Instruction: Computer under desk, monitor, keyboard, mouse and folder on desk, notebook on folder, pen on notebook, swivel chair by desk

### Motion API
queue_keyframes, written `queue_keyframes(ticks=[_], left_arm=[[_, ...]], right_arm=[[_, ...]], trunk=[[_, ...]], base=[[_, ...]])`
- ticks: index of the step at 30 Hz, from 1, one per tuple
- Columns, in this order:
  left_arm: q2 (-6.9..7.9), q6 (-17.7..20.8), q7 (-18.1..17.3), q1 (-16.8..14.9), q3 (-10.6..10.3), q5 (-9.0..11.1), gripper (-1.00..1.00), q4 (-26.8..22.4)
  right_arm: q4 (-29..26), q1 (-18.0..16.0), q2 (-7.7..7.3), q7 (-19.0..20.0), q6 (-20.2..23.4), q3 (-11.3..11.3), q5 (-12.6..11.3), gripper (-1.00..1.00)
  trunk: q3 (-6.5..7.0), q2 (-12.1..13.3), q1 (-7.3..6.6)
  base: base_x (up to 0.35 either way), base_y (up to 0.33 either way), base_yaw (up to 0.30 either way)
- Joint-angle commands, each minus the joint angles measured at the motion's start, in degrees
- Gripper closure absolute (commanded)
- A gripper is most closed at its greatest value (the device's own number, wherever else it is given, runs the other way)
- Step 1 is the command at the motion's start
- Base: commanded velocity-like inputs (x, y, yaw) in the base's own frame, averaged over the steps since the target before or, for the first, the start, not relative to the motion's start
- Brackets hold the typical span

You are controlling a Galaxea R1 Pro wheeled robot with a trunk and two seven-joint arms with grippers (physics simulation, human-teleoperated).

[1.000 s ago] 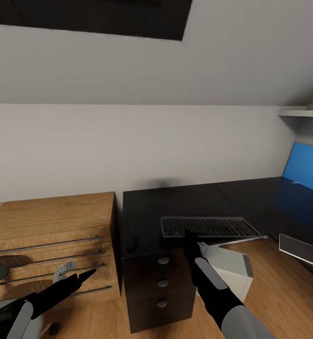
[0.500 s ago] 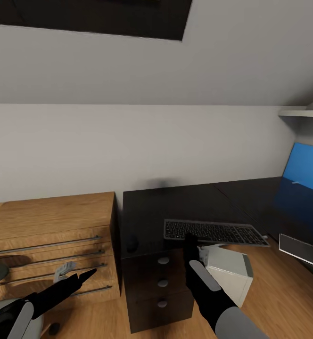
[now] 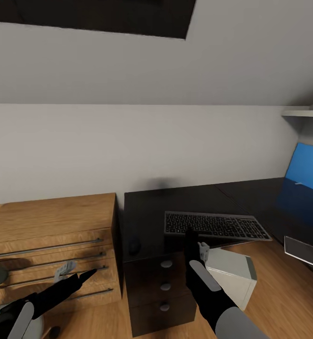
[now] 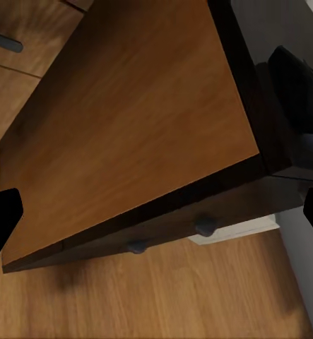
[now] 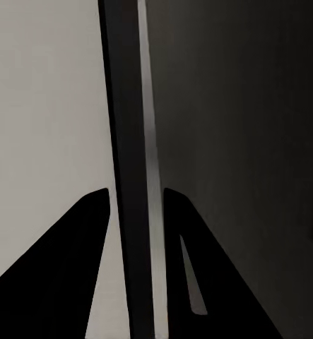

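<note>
— What's around you at the desk end?

— From the head camera I have the long glossy black desk (image 3: 147, 212) ahead, with the slim grey keyboard with dark keys (image 3: 215, 224) held up above the desk's front edge, and the small dark rounded mouse (image 3: 135, 246) well apart from it toward the desk's left end. Just beside the desk stands a light wooden dresser with long bar handles (image 3: 48, 235). Under the desk, right of the round-knobbed drawers, I see the light-grey box of the computer tower (image 3: 232, 273) on the wood floor. A bright blue panel (image 3: 309, 174) sits at the far right.

— And your grippers?

— My right gripper (image 5: 136, 205) is clamped on the front edge of the keyboard; the wrist camera shows the thin slab pinched between both black fingers. My left gripper (image 4: 156, 212) hangs released, fingers spread wide, low in front of the dresser; its camera looks at the desk corner and the mouse.

— Any writing?

— Pale key lettering, too small to read.
</note>
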Motion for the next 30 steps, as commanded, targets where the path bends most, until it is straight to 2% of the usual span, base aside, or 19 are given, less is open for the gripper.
queue_keyframes(ticks=[1,6,12,24,30], left_arm=[[-0.01,0.4,-0.1,0.0,0.1,0.3,-1.00,0.0],[-0.02,0.4,-0.1,0.0,0.1,0.2,-1.00,0.0],[-0.03,0.3,0.0,0.0,0.0,0.2,-1.00,0.0],[-0.03,0.3,0.0,0.0,0.0,0.1,-1.00,0.1],[-0.03,0.3,0.0,0.0,0.0,0.1,-1.00,0.1]], right_arm=[[0.0,-0.1,-0.03,0.4,-0.3,0.3,-0.6,1.00],[0.2,-0.1,0.05,0.5,-0.4,0.5,-0.7,1.00],[0.2,-0.1,0.06,0.5,-0.4,0.5,-0.7,1.00],[0.2,-0.1,0.06,0.5,-0.3,0.5,-0.7,1.00],[0.2,-0.1,-0.02,0.5,-0.1,0.6,-0.7,1.00]], trunk=[[-0.06,0.0,0.00],[-0.06,0.0,0.00],[-0.06,0.0,0.00],[-0.06,0.0,0.00],[-0.06,0.0,0.00]], base=[[0.004,0.003,0.000],[0.001,0.005,-0.046],[0.000,0.187,-0.258],[0.000,0.029,-0.260],[0.000,0.219,-0.067]])
